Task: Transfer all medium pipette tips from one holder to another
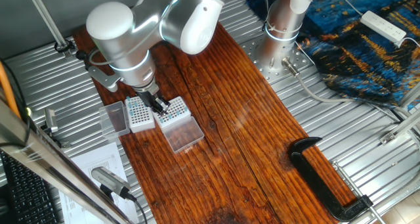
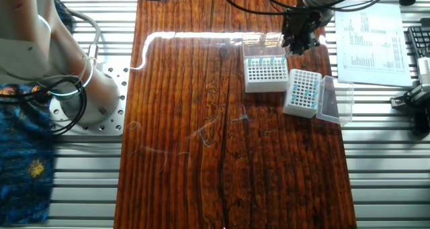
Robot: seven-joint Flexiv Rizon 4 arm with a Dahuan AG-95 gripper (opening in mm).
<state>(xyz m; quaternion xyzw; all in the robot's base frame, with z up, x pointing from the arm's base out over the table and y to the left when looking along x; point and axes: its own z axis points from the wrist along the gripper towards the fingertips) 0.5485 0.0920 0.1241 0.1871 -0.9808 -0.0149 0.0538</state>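
Note:
The opaque white-sided holder (image 1: 139, 113) (image 2: 302, 93) stands on the wooden table with its smoky lid (image 1: 115, 119) (image 2: 334, 100) folded open beside it. Several teal medium pipette tips (image 2: 306, 88) show in its grid. The other white-sided holder (image 1: 175, 110) (image 2: 265, 73) stands right next to it, its clear flat lid (image 1: 184, 135) (image 2: 261, 49) lying open. A few teal tips (image 2: 263, 60) sit in its row nearest that lid. My gripper (image 1: 159, 106) (image 2: 294, 49) hangs just above the gap between the two holders. Its fingers are slightly apart. Whether a tip is between them is too small to tell.
A black clamp (image 1: 328, 178) lies on the table's other end. A printed sheet (image 1: 98, 161) (image 2: 369, 34) and a keyboard (image 2: 420, 44) lie on the metal bench beside the holders. The arm's base (image 1: 282, 27) (image 2: 87, 95) stands beside a blue cloth (image 1: 367, 53) with a power strip (image 1: 384, 25).

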